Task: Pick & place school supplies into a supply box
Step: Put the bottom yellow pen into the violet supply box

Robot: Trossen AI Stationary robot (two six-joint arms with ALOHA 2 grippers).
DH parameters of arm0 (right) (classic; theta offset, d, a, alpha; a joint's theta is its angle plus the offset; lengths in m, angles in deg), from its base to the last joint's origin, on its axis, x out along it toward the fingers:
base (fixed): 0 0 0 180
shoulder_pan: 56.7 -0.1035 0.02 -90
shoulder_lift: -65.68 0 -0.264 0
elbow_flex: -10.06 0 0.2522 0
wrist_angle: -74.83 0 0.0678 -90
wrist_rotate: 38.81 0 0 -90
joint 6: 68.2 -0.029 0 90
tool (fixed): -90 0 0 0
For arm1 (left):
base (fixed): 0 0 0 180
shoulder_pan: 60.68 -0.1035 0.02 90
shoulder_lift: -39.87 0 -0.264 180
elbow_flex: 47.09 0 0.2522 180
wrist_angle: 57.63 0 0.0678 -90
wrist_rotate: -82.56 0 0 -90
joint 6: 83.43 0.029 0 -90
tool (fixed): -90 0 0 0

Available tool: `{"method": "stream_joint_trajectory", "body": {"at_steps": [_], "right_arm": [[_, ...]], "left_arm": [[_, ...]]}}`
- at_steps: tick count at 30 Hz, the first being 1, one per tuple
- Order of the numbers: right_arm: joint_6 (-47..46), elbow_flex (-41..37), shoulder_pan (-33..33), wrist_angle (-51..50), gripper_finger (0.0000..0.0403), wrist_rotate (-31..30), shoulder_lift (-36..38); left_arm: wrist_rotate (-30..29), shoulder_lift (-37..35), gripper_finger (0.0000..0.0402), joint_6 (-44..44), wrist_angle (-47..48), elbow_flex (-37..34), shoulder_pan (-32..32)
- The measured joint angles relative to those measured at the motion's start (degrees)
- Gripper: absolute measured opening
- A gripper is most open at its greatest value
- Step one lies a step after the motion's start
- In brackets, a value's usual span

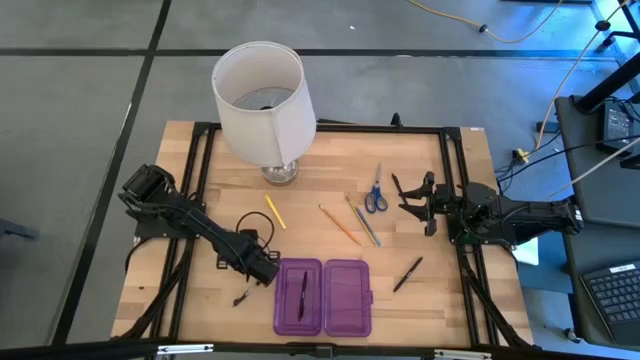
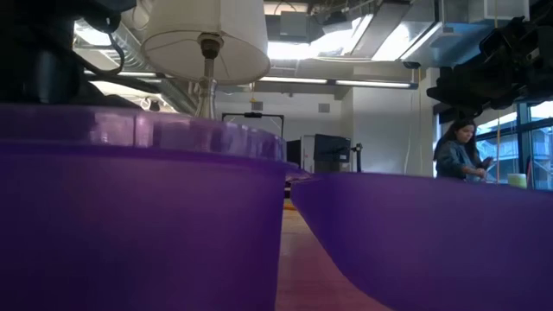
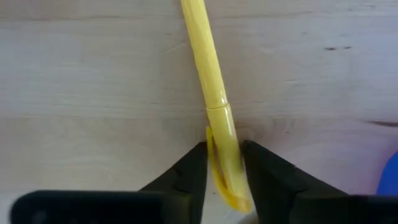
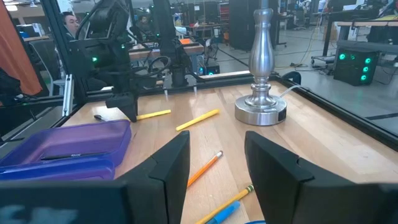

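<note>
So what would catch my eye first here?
Probably the big white lamp at the table's far edge, towering over everything. Next, the open purple box at the near edge, one dark pen already in its left half. Beside it, the left gripper is pinching a yellow pen against the wood.

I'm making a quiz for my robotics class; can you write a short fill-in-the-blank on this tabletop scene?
1. The left gripper has its jaws around a ____ pen.
2. The purple supply box lies open, with one dark ____ in its left half.
3. The scissors have ____ handles.
4. The right gripper hovers with ____ jaws.

Missing words: yellow; pen; blue; open
</note>
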Motion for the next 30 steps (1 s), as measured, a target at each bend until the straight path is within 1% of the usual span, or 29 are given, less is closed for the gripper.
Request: {"method": "stream_joint_trajectory", "body": {"at_steps": [4, 7, 13, 16, 19, 23, 26, 30], "right_arm": [[0.0, 0.01, -0.01, -0.01, 0.0158, 0.0, 0.0], [0.0, 0.0, 0.0, 0.0, 0.0158, 0.0, 0.0], [-0.05, 0.02, 0.0, 0.0, 0.0158, 0.0, 0.0], [-0.11, 0.02, -0.02, 0.0, 0.0158, 0.0, 0.0], [-0.14, 0.01, -0.02, 0.01, 0.0158, 0.0, 0.0], [-0.07, 0.0, -0.02, 0.02, 0.0158, -0.02, 0.0], [-0.04, 0.01, -0.02, 0.02, 0.0158, -0.02, 0.0], [-0.15, 0.01, -0.01, 0.02, 0.0158, -0.04, 0.0]], "left_arm": [[-1.06, 0.0, 0.0054, 1.99, 0.24, 0.09, 0.02], [-1.46, 0.0, 0.004, 2.12, 0.69, 0.09, 0.04], [-1.57, -0.95, 0.0045, 3.48, 2.85, 0.79, 0.13], [-2.36, -3.08, 0.0044, 3.35, 3.99, 3.13, 0.13], [-4.79, -4.52, 0.0039, 3.14, 5.47, 5.86, 0.13], [-10.27, -5.15, 0.0043, 4.94, 0.15, 10.43, 0.01], [-13.61, -4.42, 0.0044, 6.86, -8.09, 11.81, -0.39], [-13.97, -1.95, 0.004, 7.47, -16.21, 11.91, -0.76]]}}
